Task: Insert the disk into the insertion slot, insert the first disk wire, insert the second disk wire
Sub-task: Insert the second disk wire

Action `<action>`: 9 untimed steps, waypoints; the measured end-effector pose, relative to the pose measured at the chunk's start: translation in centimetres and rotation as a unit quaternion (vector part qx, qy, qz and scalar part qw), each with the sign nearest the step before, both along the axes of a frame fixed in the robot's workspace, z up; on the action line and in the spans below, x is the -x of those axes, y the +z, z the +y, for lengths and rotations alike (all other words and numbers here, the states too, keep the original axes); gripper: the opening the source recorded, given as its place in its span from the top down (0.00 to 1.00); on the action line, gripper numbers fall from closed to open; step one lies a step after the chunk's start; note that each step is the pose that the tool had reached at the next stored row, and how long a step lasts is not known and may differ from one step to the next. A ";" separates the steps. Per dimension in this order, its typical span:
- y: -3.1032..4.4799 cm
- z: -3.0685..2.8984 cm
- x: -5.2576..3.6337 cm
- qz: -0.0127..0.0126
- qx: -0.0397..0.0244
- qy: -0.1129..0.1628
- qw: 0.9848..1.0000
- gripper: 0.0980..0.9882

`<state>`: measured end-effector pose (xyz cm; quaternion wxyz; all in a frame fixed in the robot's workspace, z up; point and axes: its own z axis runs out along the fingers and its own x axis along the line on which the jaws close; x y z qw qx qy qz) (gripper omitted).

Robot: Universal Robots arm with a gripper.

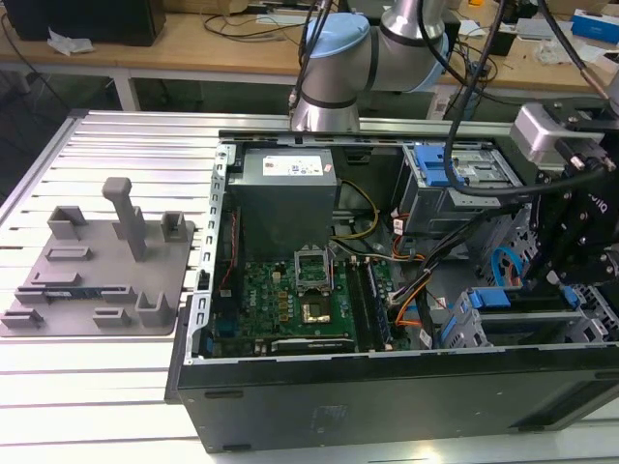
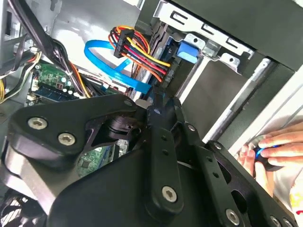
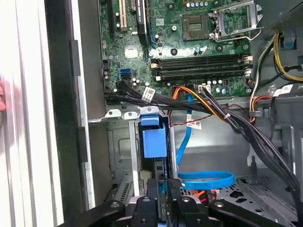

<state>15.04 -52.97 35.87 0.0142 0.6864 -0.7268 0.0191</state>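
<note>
A: Gripper [image 3: 163, 189] state?
B: Black fingers part open, at the mouth of the insertion slot [image 3: 124, 151].
A: Wire shape?
B: Flat, glossy light-blue ribbon, looping beside the slot.
A: Disk?
B: Blue plastic carrier of the disk [image 3: 154, 138] sits seated in the grey perforated slot, below the green motherboard [image 3: 189, 42].

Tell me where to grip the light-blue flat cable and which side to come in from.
Probably best to grip the light-blue flat cable on the short straight stretch near its end, pressing its two broad faces; the loop further back would likely just flex. Come in through the case's open side, keeping off the orange-and-black bundle lying close beside it.
</note>
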 end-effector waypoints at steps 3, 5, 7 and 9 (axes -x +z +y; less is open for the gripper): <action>1.48 0.06 0.00 0.000 0.000 0.000 1.000 0.85; 1.76 0.08 0.00 0.000 0.000 0.000 1.000 0.93; 1.80 0.10 0.00 0.000 0.001 0.000 1.000 0.99; 1.78 0.11 0.00 0.000 0.001 0.000 1.000 0.99</action>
